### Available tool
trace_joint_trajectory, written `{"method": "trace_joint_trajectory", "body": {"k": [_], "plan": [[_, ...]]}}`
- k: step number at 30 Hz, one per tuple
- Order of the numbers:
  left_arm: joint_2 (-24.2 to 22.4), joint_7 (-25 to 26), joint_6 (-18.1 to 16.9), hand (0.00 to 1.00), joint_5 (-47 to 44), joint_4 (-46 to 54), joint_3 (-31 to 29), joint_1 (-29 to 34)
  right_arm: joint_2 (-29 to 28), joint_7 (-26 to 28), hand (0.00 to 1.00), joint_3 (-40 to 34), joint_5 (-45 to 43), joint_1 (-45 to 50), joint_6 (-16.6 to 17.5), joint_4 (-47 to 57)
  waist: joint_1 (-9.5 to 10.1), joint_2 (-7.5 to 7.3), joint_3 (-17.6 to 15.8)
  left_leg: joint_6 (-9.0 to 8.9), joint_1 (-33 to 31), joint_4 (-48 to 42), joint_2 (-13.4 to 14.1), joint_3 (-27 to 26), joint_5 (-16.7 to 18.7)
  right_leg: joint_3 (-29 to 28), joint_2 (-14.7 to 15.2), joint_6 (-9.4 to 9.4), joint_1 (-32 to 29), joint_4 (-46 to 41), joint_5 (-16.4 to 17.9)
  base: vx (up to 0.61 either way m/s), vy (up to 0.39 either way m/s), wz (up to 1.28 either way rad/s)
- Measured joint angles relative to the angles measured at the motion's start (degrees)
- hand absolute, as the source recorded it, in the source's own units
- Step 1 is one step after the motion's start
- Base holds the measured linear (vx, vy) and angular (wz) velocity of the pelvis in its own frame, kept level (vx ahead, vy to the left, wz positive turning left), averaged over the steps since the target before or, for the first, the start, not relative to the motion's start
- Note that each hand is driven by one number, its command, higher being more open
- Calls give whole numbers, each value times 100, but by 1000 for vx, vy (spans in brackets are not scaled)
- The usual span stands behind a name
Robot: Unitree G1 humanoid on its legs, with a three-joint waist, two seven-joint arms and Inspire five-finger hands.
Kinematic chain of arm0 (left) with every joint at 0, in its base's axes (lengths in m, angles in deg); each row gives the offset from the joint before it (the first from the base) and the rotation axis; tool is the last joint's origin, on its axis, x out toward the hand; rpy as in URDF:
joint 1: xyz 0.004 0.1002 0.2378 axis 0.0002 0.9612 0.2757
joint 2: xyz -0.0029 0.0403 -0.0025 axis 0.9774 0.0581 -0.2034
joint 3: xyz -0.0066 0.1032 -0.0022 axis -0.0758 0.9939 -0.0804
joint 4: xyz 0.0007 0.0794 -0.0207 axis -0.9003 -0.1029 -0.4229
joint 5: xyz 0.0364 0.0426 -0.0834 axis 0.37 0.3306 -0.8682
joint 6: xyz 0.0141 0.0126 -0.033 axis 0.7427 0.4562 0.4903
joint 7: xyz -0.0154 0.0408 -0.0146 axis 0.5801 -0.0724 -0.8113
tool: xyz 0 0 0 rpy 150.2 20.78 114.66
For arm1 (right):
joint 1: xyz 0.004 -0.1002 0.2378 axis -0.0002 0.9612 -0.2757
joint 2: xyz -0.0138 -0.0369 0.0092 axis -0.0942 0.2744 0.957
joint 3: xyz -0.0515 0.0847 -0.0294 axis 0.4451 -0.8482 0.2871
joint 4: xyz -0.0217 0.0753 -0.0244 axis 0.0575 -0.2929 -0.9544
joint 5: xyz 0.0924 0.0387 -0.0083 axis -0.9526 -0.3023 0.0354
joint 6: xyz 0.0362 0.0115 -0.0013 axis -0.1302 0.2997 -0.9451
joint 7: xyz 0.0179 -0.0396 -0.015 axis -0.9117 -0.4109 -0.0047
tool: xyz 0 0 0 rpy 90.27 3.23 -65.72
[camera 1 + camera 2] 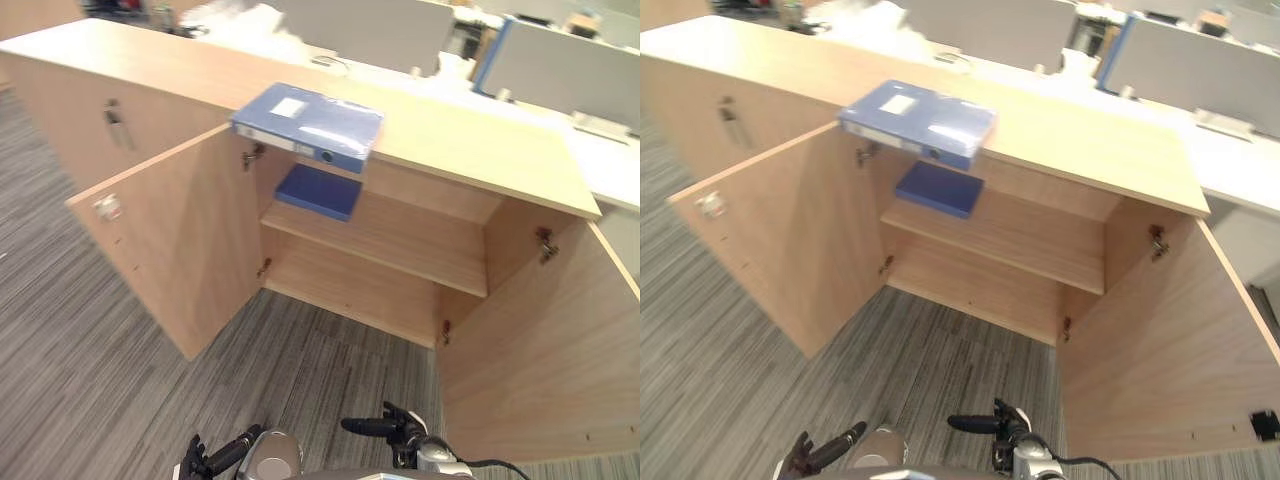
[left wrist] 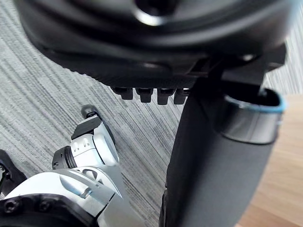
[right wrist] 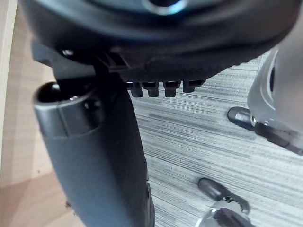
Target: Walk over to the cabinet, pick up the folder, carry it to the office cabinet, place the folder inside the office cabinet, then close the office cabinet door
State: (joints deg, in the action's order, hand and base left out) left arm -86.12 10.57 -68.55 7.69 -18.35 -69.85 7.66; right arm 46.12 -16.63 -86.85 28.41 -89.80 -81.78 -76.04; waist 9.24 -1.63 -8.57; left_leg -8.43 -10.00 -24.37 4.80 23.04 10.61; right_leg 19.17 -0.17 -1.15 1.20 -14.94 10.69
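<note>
L dark hand [image 1: 222,456] and R dark hand [image 1: 385,428] are hanging low over grey striped carpet [image 1: 80,380], fingers relaxed, gripping nothing. Blue plastic box folder [image 1: 308,125] is lying flat on light wood cabinet [image 1: 470,140] counter, overhanging front edge.

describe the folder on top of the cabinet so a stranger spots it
Find the light-wood cabinet with both doors open. On its top lies a thick blue folder, jutting past the edge. Unlike the flatter blue folder on the shelf below, it bears a white label.
</note>
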Motion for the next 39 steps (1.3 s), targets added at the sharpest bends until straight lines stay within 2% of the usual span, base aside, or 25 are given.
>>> {"method": "trace_joint_trajectory", "body": {"k": [2, 3, 4, 6, 7, 8, 9, 11, 12, 13, 14, 15, 17, 19, 21, 22, 23, 25, 28, 31, 33, 35, 36, 37, 39], "plan": [[84, -31, 1, 100, -10, -26, -16, -75, -109, -2, 100, -280, 8, 41, -6, -1, -3, -142, 64, 94, 114, -2, -145, -330, 53, -54, 283, 170, 6, -54, 60, 266, 265, -57], [88, -53, -8, 100, -16, -35, -5, -137, -127, 13, 100, -463, 84, 56, -4, 0, -11, -150, 96, 112, 178, -15, -273, -456, 62, -49, 456, 278, 6, -116, 56, 238, 240, -42], [82, -63, -19, 100, -14, -59, 12, -164, -123, 13, 100, -540, 103, 104, -4, 4, -27, -138, 120, 127, 221, -5, -337, -519, 69, -51, 546, 319, 3, -158, 59, 199, 225, -40], [75, -151, -47, 100, -16, -234, 67, -218, -65, 17, 100, -779, 115, 209, 7, -7, -35, -38, 158, 361, 490, 69, -492, -645, 164, -56, 781, 414, 49, -415, 77, 159, 188, -39], [76, -182, -46, 100, -17, -337, 61, -238, -30, 32, 100, -883, 154, 279, -25, -37, -23, 4, 122, 457, 820, 270, -604, -817, 157, -50, 1033, 496, 59, -822, 128, 154, 201, -51], [79, -181, -54, 100, -8, -394, 68, -218, 48, 48, 100, -876, 218, 331, -32, -11, -41, 10, 138, 577, 1072, 449, -735, -921, 126, 25, 1338, 488, -129, -1436, 154, 156, 237, -45], [81, -187, -53, 100, -7, -414, 69, -213, 88, 80, 100, -883, 226, 332, -26, -7, -64, 6, 137, 677, 1188, 533, -808, -961, 138, 133, 1524, 464, -209, -1823, 155, 102, 191, -28], [174, -267, -52, 100, -6, -466, 68, -189, 127, 144, 100, -1102, 400, 324, 22, 50, -156, -66, 82, 919, 1549, 646, -1093, -1044, 237, 458, 2237, -106, -530, -3139, 3, 63, 208, -11], [198, -279, -51, 100, -5, -512, 68, -162, 144, 145, 100, -1104, 415, 328, 21, 47, -158, -72, 92, 951, 1646, 666, -1106, -1077, 256, 544, 2336, -237, -534, -3315, -82, 63, 217, -27], [224, -290, -41, 100, 1, -544, 65, -39, 153, 151, 100, -1094, 446, 333, 17, 36, -160, -99, 110, 994, 1826, 762, -1103, -1159, 268, 670, 2486, -312, -536, -3534, -227, 54, 152, -35], [277, -299, -26, 100, 9, -590, 56, 37, 144, 154, 100, -1095, 444, 339, 35, 42, -166, -115, 127, 1016, 1894, 835, -1090, -1222, 271, 747, 2573, -210, -581, -3622, -332, 57, 133, -37], [302, -301, -9, 100, 33, -633, 54, 42, 140, 161, 100, -1095, 444, 328, 36, 44, -166, -133, 121, 1020, 1888, 848, -1072, -1251, 270, 755, 2570, -139, -624, -3623, -378, 61, 91, -28], [327, -295, 34, 100, 42, -681, 50, 56, 134, 201, 100, -1093, 448, 208, 17, 30, -176, -107, 36, 1053, 1928, 897, -934, -1268, 243, 852, 2463, 144, -682, -3591, -387, 63, 41, -21], [306, -294, 34, 100, 17, -737, 57, 61, 111, 200, 100, -1065, 553, 176, 8, 64, -174, -41, 2, 1050, 1992, 993, -748, -1277, 242, 1091, 2259, 377, -656, -3205, 106, 14, -51, -10], [316, -291, 23, 100, -31, -755, 52, 31, 76, 191, 100, -895, 556, 170, 1, 102, -161, -75, -26, 993, 2026, 1067, -682, -1291, 235, 1249, 2104, 369, -620, -2340, 38, 5, -119, -1], [350, -293, 1, 100, -30, -752, 47, 19, 48, 190, 100, -815, 559, 175, -1, 101, -148, -149, -41, 923, 2052, 1092, -725, -1296, 270, 1254, 2073, 342, -596, -1891, -195, 27, -187, -8], [295, -286, 7, 100, -28, -794, 48, -54, 27, 182, 100, -713, 563, 190, -22, 106, -117, -122, -30, 839, 2064, 1110, -642, -1299, 322, 1286, 1915, 365, -452, -1612, -59, -2, -241, -8], [149, -291, -11, 100, -28, -773, 49, -113, 68, 185, 100, -544, 615, 209, -55, 130, -123, 60, 19, 734, 1869, 1097, -426, -1302, 384, 1430, 1560, 345, -397, -1104, -45, -28, -217, -5], [88, -295, -52, 100, -31, -734, 54, -118, 36, 187, 100, -300, 778, 207, -60, 136, -128, 151, 46, 538, 1577, 842, -110, -1268, 554, 1580, 1099, 224, -313, -632, -149, 2, -160, 4], [132, -386, -54, 100, -71, -734, 57, -123, -76, 203, 100, -155, 779, 236, -68, 89, -116, 175, 85, 348, 1193, 128, 290, -1088, 962, 1825, 496, 161, -89, -103, -214, 45, -151, 20], [161, -418, -46, 100, -32, -732, 60, -134, -103, 204, 100, -97, 784, 234, -74, 78, -79, 168, 108, 254, 878, -454, 392, -1061, 1050, 1865, 302, 130, -50, 78, -243, 75, -43, 7], [163, -423, -18, 100, 3, -519, 93, -121, -80, 156, 100, 51, 1041, 218, -95, 75, -33, 173, 90, 185, 394, -1484, 474, -1200, 1008, 1856, 134, 16, 105, 312, -357, 91, 19, -3], [143, -420, -8, 100, 23, -435, 115, -117, -68, 121, 100, 53, 1102, 213, -109, 75, -29, 158, 76, 176, 275, -1737, 500, -1263, 1010, 1847, 124, 6, 163, 366, -373, 69, 79, -9], [153, -419, 16, 100, 164, -244, 192, -93, -54, 49, 100, 54, 1262, 198, -143, 72, 11, 175, 60, 293, 142, -1819, 497, -1423, 1193, 1772, 148, 26, 213, 431, -427, 42, 134, -27], [71, -421, 84, 100, 400, 199, 200, -31, 29, 16, 100, 45, 1439, 70, -179, 53, 29, 192, 16, 431, 44, -1075, 440, -1527, 1086, 1615, 243, 124, 169, 423, -507, 7, 185, -43]]}}
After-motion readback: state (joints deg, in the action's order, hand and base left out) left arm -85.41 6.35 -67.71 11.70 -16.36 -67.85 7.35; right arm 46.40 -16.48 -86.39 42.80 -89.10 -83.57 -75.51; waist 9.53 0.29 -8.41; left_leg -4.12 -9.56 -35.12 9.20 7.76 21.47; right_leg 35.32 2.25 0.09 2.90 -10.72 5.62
